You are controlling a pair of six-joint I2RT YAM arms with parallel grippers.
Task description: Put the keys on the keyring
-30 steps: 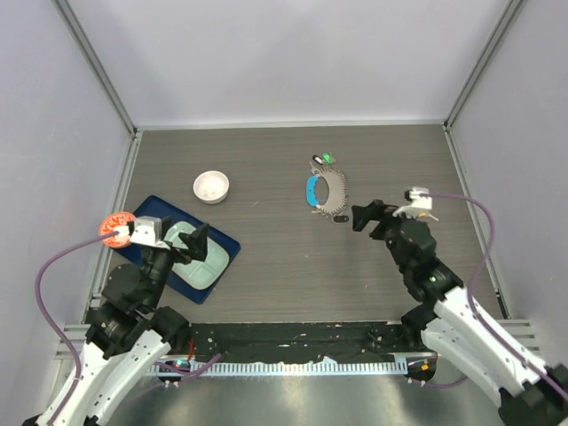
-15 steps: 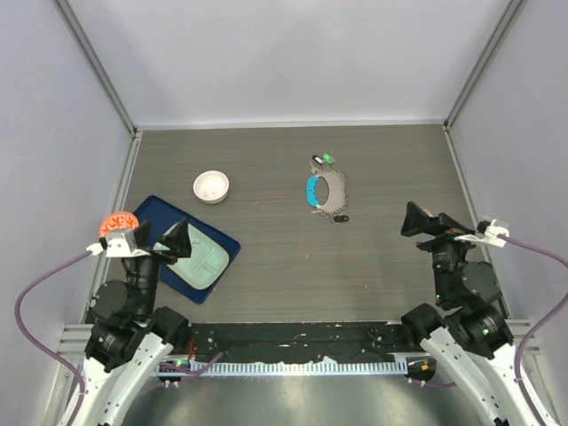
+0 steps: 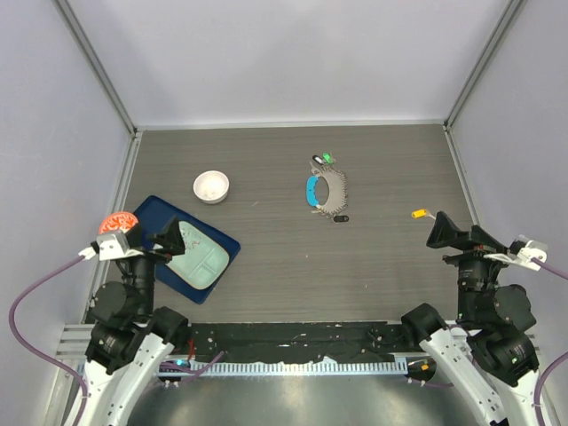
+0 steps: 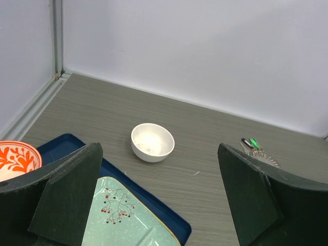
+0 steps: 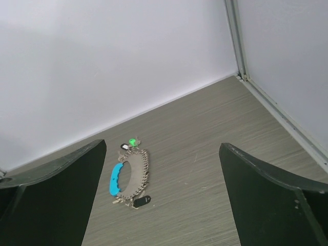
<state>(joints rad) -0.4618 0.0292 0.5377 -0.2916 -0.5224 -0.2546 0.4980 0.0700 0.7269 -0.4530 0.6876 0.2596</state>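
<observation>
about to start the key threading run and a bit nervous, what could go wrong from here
1. The black-headed key is tiny and lies flat close by the keyring and its fringe of small rings; the wide-open right gripper might catch neighbouring keys instead.
2. The keyring lies loose on the table; a nudge could slide it.
3. The white bowl stands near the open left gripper and its likely way to the keyring, so it could get knocked.

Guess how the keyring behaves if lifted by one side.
Probably stiff: the keyring is a loop with a thick blue grip and a broad grey crescent, edged with small metal rings, though they would likely swing and bunch. Likely heavyish for its size, being mostly metal. Unlikely to roll; it lies flat.
</observation>
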